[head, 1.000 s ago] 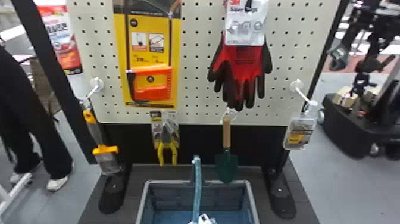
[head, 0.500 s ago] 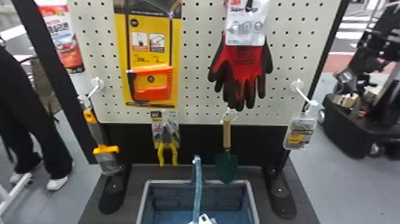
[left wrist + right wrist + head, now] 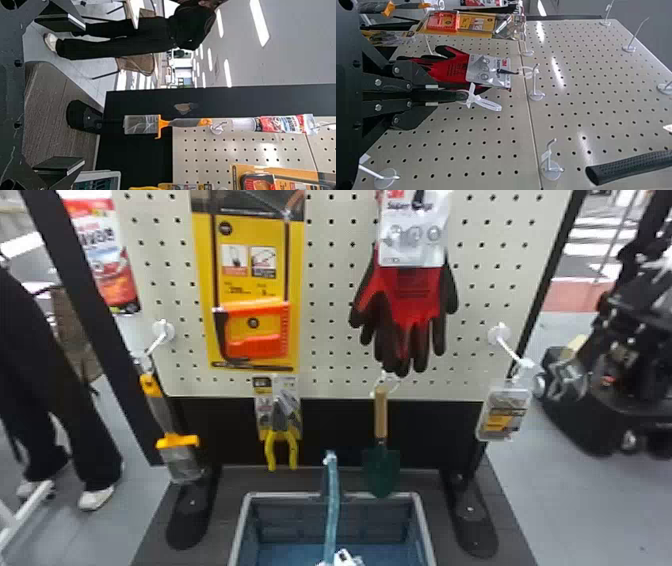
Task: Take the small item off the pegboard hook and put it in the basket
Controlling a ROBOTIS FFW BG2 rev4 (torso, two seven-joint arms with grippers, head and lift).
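Note:
In the right wrist view my right gripper [image 3: 435,95] is shut on a slim black item [image 3: 459,95] with a white plastic loop [image 3: 484,103] through its end; the rest is hidden between the fingers. Behind it hang the red-and-black gloves [image 3: 449,67]. The left gripper [image 3: 83,94] stands wide open in the left wrist view, nothing between its fingers, facing the board's left side. The grey-blue basket [image 3: 282,494] stands on the dark base below the pegboard [image 3: 330,315], its blue handle [image 3: 332,505] upright; a white piece [image 3: 346,558] shows at it.
A yellow-handled brush [image 3: 177,441], saw pack [image 3: 252,325], pliers [image 3: 281,440], green trowel [image 3: 381,470] and small clear pack [image 3: 505,415] hang around the board. Empty hooks [image 3: 552,168] jut from it beside a black grip [image 3: 629,168]. Black machinery [image 3: 600,390] stands at right.
My right arm has shifted and turned. The hanging goods and the basket have stayed in place.

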